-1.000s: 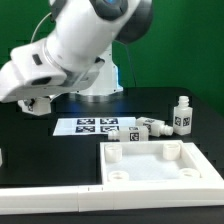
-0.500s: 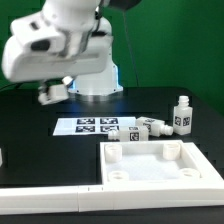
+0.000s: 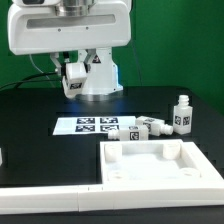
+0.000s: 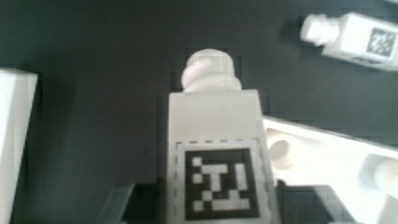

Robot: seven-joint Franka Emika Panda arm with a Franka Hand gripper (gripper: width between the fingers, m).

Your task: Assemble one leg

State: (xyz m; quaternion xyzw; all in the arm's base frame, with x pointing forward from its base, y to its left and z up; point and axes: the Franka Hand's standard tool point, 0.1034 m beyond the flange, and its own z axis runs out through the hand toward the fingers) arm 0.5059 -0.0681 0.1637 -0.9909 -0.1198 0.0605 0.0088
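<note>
The white tray [image 3: 150, 172] sits by the table's [image 3: 30, 120] near edge, toward the corner on the exterior view's right, its raised corner blocks showing inside. Two loose pegs [image 3: 148, 125] lie just beyond its far rim, beside the marker board [image 3: 90, 126]. A third peg [image 3: 182, 113] stands upright nearer the exterior view's right edge. A long white bar [image 3: 45, 198] runs along the near edge. High over the table's far side, the gripper [image 4: 217, 203] is clamped round the leg [image 4: 214, 125], whose threaded stub points away from the fingers, well apart from the rest.

You lose the arm [image 3: 70, 30] past the exterior view's 12 o'clock edge; your wrist view shows the leg [image 4: 214, 120] clearly.
</note>
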